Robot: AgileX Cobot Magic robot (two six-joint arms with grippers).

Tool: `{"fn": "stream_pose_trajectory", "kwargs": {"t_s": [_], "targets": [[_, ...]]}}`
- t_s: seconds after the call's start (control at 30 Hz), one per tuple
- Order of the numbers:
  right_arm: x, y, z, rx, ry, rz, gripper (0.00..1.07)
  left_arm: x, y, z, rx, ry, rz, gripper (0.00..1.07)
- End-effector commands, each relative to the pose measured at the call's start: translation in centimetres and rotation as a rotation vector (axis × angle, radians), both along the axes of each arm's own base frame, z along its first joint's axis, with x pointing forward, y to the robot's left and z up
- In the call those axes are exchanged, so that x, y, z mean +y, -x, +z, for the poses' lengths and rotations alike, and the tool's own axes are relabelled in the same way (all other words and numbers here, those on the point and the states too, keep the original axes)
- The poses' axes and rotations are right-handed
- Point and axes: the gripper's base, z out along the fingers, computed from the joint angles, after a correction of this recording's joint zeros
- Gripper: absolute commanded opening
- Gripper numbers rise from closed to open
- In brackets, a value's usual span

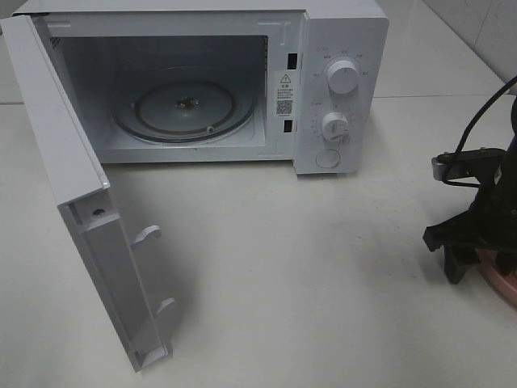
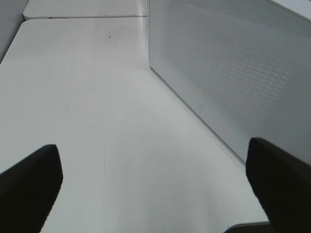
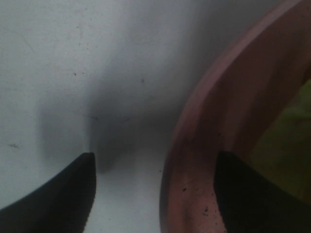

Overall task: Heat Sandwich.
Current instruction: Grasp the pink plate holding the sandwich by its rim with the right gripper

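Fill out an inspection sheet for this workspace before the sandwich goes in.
Surface: white table, faint dark specks.
Job's things: microwave with door swung open, glass turntable bare; pink plate far right, under the right gripper; only a yellow-green patch of the sandwich shows.
Clutter: nothing seen.
Grippers: left gripper open over the table beside the microwave; right gripper open, fingers straddling the plate's rim.
Cables: black cable looping above the right arm.
Surroundings: adjoining white table behind.
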Motion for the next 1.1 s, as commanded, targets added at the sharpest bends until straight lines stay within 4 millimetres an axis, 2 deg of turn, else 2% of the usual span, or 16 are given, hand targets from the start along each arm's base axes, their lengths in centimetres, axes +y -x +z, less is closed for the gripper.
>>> {"fn": "stream_pose_trajectory", "kwargs": {"t_s": [0.03,0.07,0.1,0.13,0.23,0.27,0.3,1.1], "targets": [[-0.22,-0.21,0.05,-0.013,0.009,-0.008,0.48,-0.03,0.31,-0.08,-0.030,0.005,0.001,0.97],[-0.25,-0.22,0.05,-0.015,0.013,-0.005,0.42,-0.03,0.31,-0.08,-0.030,0.005,0.001,0.97],[-0.25,-0.22,0.05,-0.015,0.013,-0.005,0.42,-0.03,0.31,-0.08,-0.030,0.005,0.001,0.97],[-0.30,-0.27,0.06,-0.019,0.018,0.004,0.30,-0.03,0.31,-0.08,-0.030,0.005,0.001,0.97],[-0.28,-0.36,0.04,-0.032,0.016,-0.007,0.10,-0.03,0.31,-0.08,-0.030,0.005,0.001,0.97],[-0.28,-0.36,0.04,-0.032,0.016,-0.007,0.10,-0.03,0.31,-0.08,-0.030,0.005,0.001,0.97],[-0.28,-0.37,0.04,-0.034,0.015,-0.017,0.00,-0.03,0.31,-0.08,-0.030,0.005,0.001,0.97],[0.13,-0.13,0.07,-0.014,0.047,-0.008,0.00,-0.03,0.31,-0.08,-0.030,0.005,0.001,0.97]]}}
